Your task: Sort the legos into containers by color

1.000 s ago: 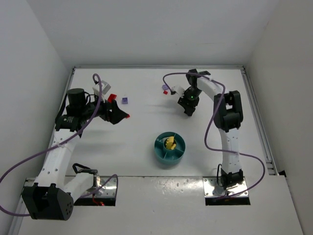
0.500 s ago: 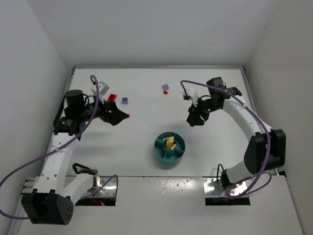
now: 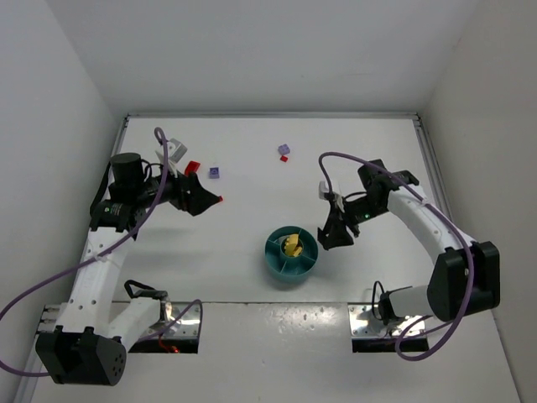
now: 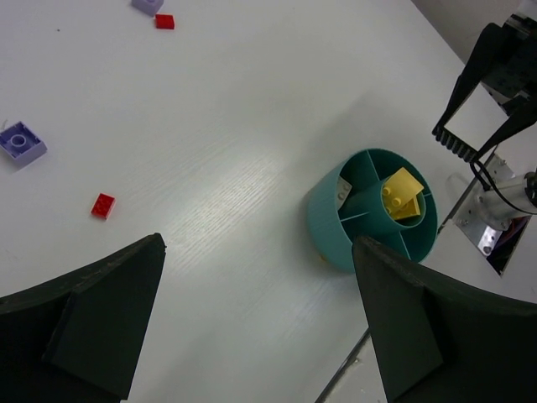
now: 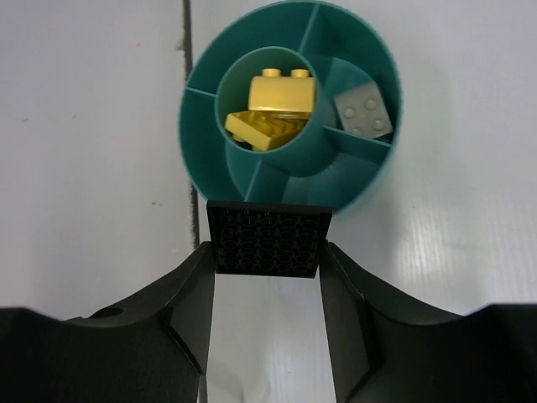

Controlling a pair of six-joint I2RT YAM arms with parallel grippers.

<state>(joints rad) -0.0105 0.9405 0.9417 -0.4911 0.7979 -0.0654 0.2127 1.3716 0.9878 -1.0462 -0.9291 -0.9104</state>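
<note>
R gripper (image 5: 267,252) was clamped on a flat black lego plate (image 5: 269,227), poised at the lower rim of the teal dish (image 5: 195,126). In the R wrist view the plate covered part of that rim and the wedge behind it, so contact couldn't be told. The ctr well held two yellow bricks (image 5: 281,88). A grey-tan brick (image 5: 362,109) lay in the wedge at right.

L gripper (image 4: 258,252) gaped wide w/ nothing between its fingers, which blocked both lower corners of its view. A lilac brick (image 4: 148,4) was clipped by the top edge, a red brick (image 4: 164,22) just beside it. A second lilac brick (image 4: 20,140) and second red brick (image 4: 102,206) lay at left. Bare bench (image 4: 235,151) separated these from the dish, which sat lower ctr in the top view, near the bench's front seam.
</note>
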